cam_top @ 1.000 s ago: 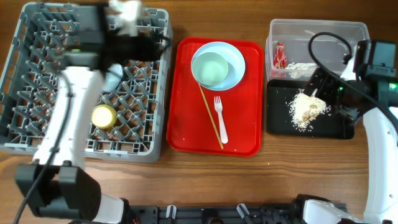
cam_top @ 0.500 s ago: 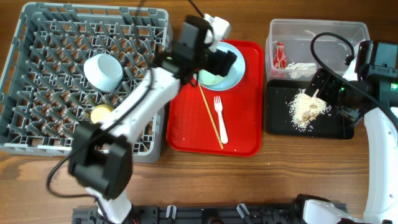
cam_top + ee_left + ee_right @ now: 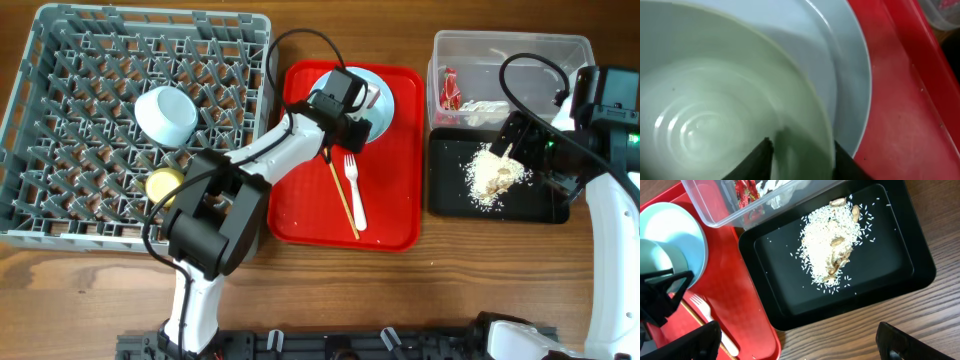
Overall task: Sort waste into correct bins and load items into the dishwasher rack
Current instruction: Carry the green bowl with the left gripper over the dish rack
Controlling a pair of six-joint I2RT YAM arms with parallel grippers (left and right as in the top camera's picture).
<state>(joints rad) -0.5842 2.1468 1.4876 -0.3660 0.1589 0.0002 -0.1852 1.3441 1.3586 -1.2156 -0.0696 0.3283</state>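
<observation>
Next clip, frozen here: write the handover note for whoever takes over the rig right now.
Left gripper: open, fingers astride the rim of the mint bowl, which sits on the blue plate on the red tray.
Right gripper: open, empty, above the black tray.
Done: wrappers and paper scrap are in the clear tub. The food leftovers are in the black tray. The first bowl and the yellow cup are in the dishwasher rack.
Left: mint bowl, blue plate, fork and chopsticks go to the dishwasher rack.
</observation>
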